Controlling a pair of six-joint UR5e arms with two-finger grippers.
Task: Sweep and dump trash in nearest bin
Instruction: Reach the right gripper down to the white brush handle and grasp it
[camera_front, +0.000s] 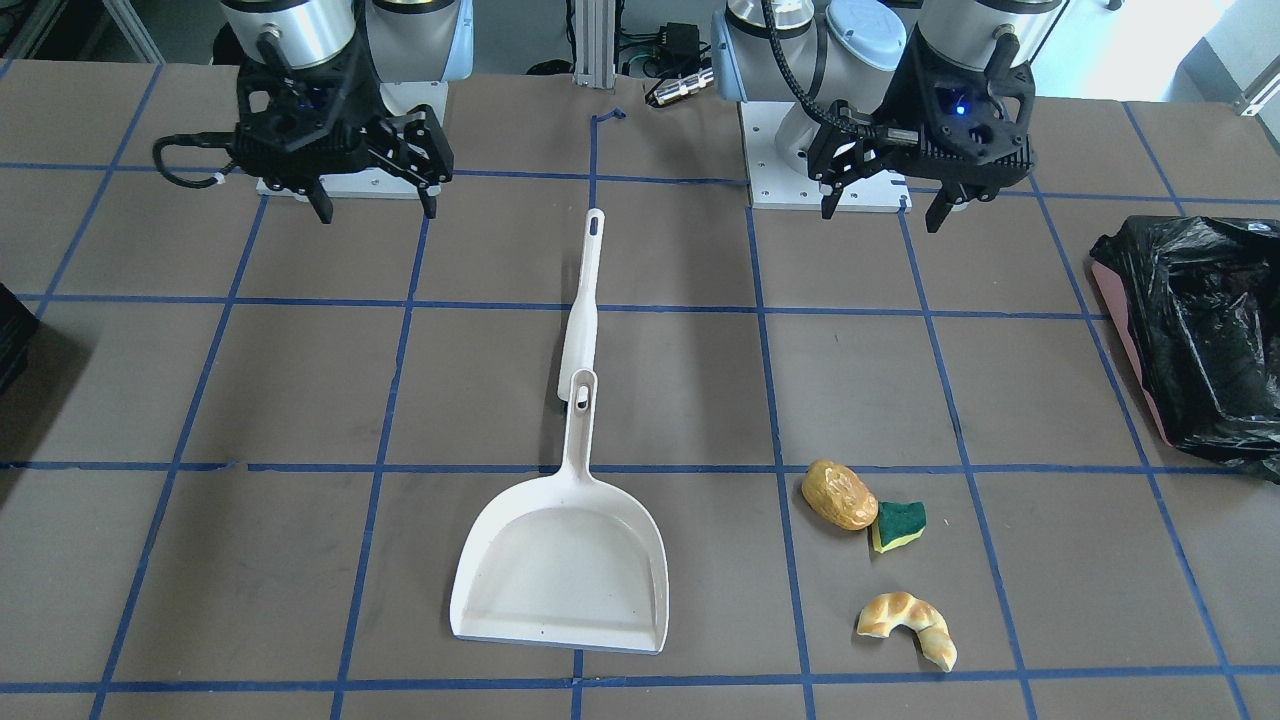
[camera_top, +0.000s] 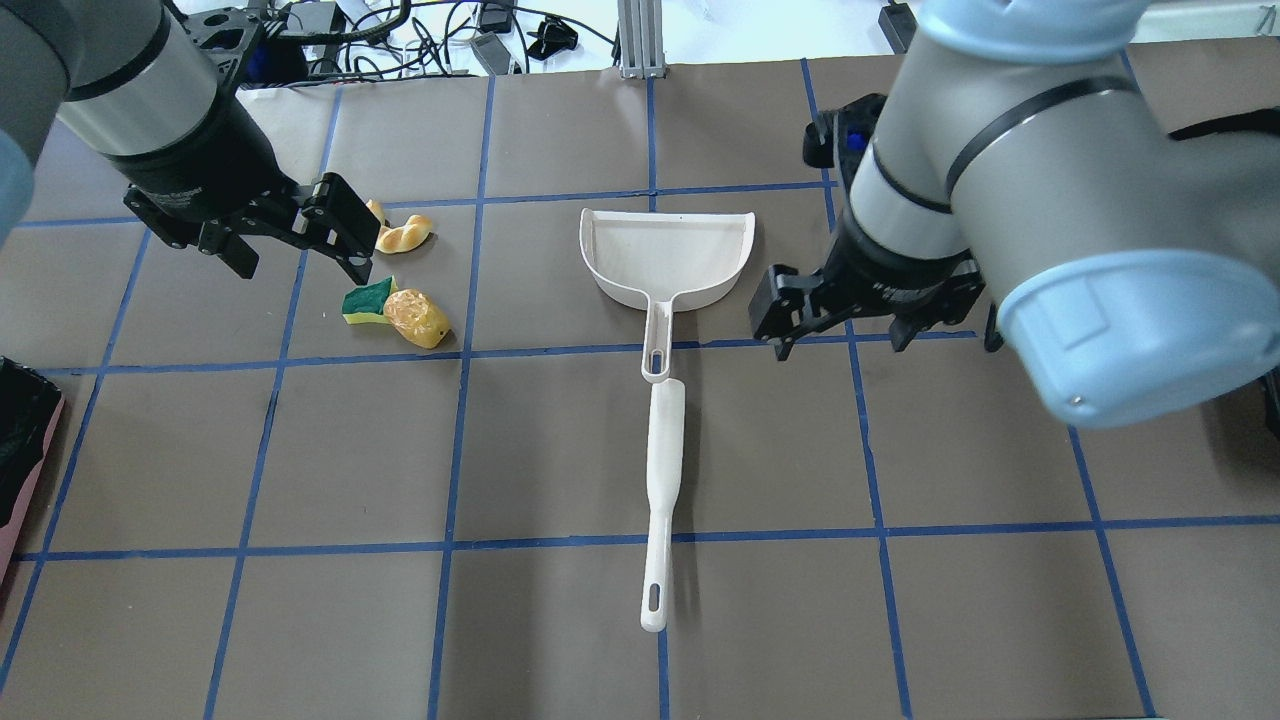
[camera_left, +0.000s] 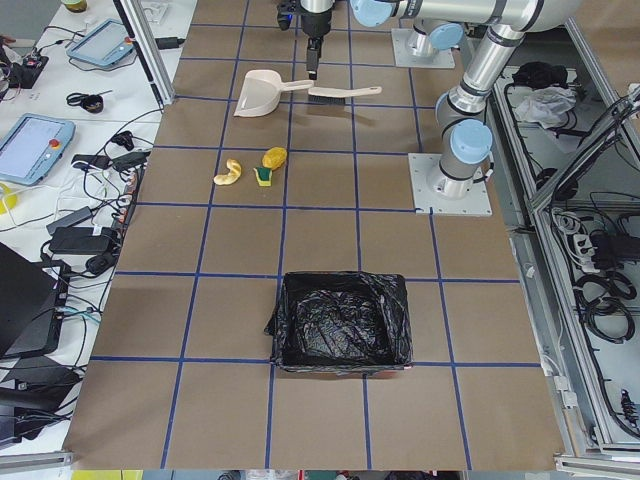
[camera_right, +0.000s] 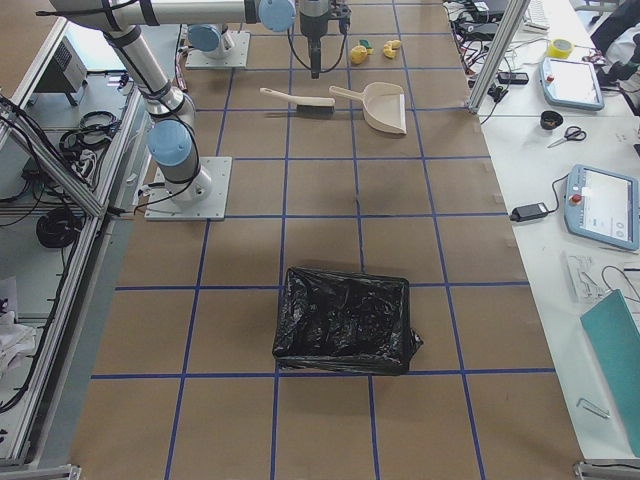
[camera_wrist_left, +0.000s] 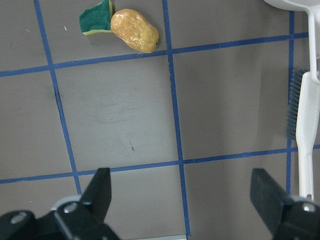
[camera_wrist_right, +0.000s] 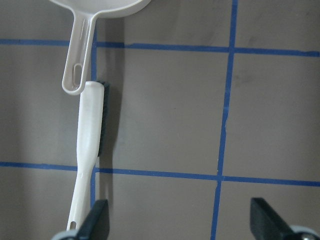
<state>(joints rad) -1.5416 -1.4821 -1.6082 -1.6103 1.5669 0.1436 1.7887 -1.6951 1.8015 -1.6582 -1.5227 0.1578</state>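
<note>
Glossy lumpy potato (camera_front: 838, 494), sponge wedge (camera_front: 899, 525), curved croissant (camera_front: 905, 622) beside smooth dustpan (camera_front: 560, 570) (plastic); left gripper (camera_front: 882, 215), right gripper (camera_front: 376, 212) released.

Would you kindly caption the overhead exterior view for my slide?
Left hand and right hand, both open, above untouched dustpan, brush and trash.

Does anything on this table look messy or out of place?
Only the loose bits: a potato-like lump, a sponge wedge and a croissant lie on the table beside the dustpan. The brush lies bristles down. Nothing looks broken or spilled.
</note>
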